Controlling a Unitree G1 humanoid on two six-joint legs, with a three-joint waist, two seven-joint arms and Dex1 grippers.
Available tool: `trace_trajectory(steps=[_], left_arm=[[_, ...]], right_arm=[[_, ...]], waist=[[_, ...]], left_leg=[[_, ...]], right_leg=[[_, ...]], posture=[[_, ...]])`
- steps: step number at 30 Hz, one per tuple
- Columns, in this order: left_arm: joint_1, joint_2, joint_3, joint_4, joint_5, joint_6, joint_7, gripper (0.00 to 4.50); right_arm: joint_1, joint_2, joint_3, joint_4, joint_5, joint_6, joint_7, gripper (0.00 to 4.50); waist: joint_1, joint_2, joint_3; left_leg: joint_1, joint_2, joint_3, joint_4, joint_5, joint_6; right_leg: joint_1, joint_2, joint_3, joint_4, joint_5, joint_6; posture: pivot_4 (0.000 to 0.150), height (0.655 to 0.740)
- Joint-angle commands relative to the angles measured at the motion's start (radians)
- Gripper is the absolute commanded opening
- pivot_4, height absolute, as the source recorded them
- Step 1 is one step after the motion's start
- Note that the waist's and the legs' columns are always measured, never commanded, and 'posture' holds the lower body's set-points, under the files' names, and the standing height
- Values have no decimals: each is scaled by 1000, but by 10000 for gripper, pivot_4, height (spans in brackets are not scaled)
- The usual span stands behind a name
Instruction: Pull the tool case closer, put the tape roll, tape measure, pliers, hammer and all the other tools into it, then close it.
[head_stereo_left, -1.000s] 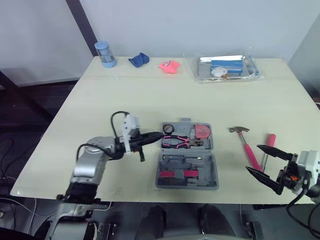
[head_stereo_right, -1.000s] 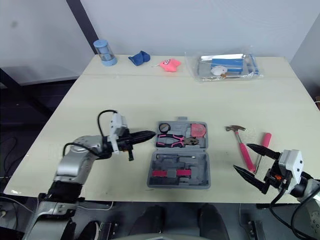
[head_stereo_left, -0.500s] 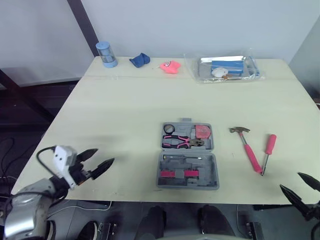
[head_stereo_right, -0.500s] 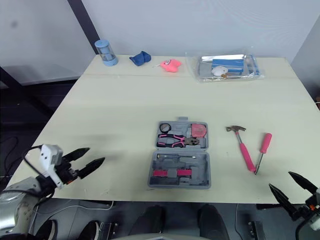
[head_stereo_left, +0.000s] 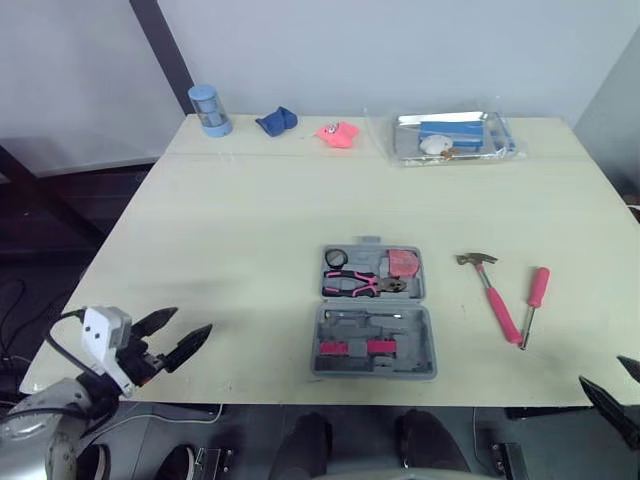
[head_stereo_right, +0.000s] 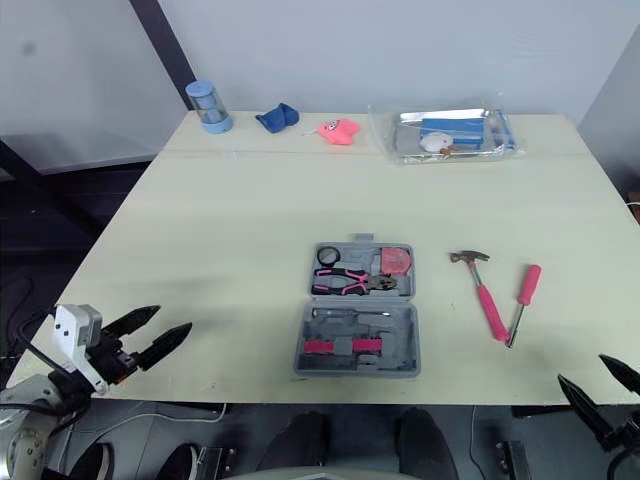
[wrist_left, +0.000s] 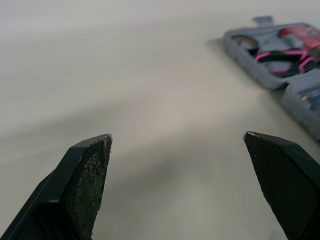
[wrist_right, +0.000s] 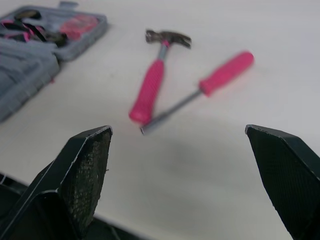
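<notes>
The grey tool case lies open near the table's front middle. Its far half holds a black tape roll, pink-handled pliers and a pink tape measure. To its right on the table lie a pink-handled hammer and a pink screwdriver, side by side. My left gripper hangs open at the front left corner, far from the case and holding nothing. My right gripper is open and empty beyond the front right edge, pointing toward the hammer and screwdriver.
Along the table's far edge stand a blue cylindrical container, a blue cloth, a pink object and a clear tray with items. Bare tabletop stretches between them and the case.
My left gripper has left the case's left side, pulled back to the front left corner and opened. My right gripper has drawn back from beside the hammer to past the table's front edge.
</notes>
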Motion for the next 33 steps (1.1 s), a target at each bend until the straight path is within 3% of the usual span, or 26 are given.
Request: trace_trajectory(steps=[1,6,16,30,33], left_arm=[[-31,22,-20,-84,-36,3,-24,44792],[-80,45,-77,-166,-58,19,-53,44792],[-198,112,-172,-325,-138,102,-100,44792],[-345,166,-246,-405,-232,201,-128,44792],[-361,170,-254,-402,-232,209,-127,45000]], right_arm=[[-60,-29,37,-104,22,103,-76,45000],[-220,-46,141,-158,-33,233,-215,45000],[-588,-59,389,-82,-183,543,-447,45000],[-826,49,478,113,-302,778,-671,45000],[-842,66,487,125,-310,804,-685,36005]], waist=[[1,0,0],[0,0,0],[-1,0,1],[-3,1,1],[-3,1,2]], left_leg=[[0,0,0,0,0,0],[0,0,0,0,0,0],[-1,0,-1,0,0,0],[-2,0,-1,0,0,0],[-2,0,-1,0,0,0]], right_leg=[[0,0,0,0,0,0],[0,0,0,0,0,0],[-1,0,-1,0,0,0],[-2,0,-1,0,0,0],[-2,1,-1,0,0,0]], posture=[[1500,7400],[1500,7400],[1500,7400],[1500,7400],[1500,7400]])
